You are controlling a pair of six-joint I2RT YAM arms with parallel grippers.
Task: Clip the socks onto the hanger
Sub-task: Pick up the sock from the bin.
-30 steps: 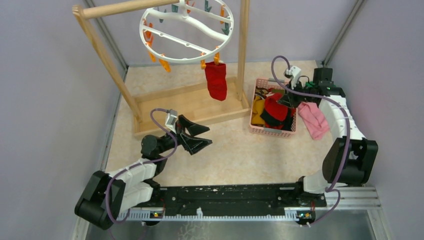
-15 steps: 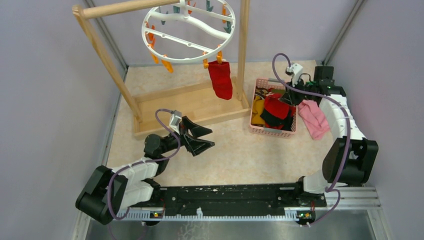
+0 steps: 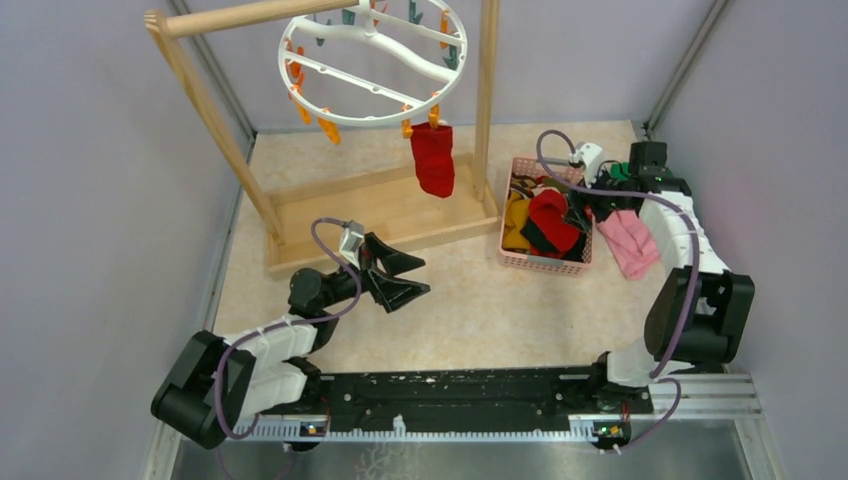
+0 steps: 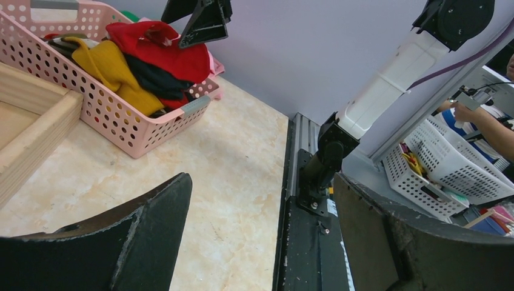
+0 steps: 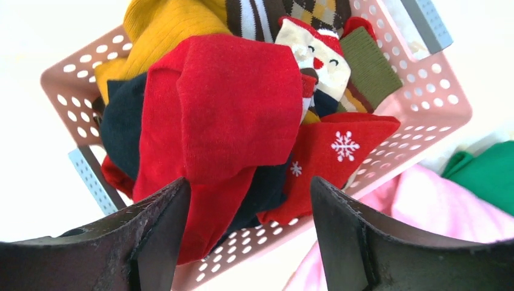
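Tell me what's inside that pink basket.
A heap of socks: a plain red sock on top, a yellow sock, a black sock and a snowflake sock. They cover the floor of the basket, so anything underneath is hidden.

Bench [image 3: 480,300]: pale beige, marble-patterned top under even light, with soft shadows. Lilac panel walls [image 3: 90,200] enclose it at 9, 12 and 3 o'clock, and grey metal posts [image 3: 690,58] stand at the far corners. A wooden frame rack [image 3: 212,125] stands at 11 o'clock. A black rail [image 3: 450,388] runs along 6 o'clock. In the left wrist view, white perforated baskets [image 4: 451,176] lie beyond the bench edge.
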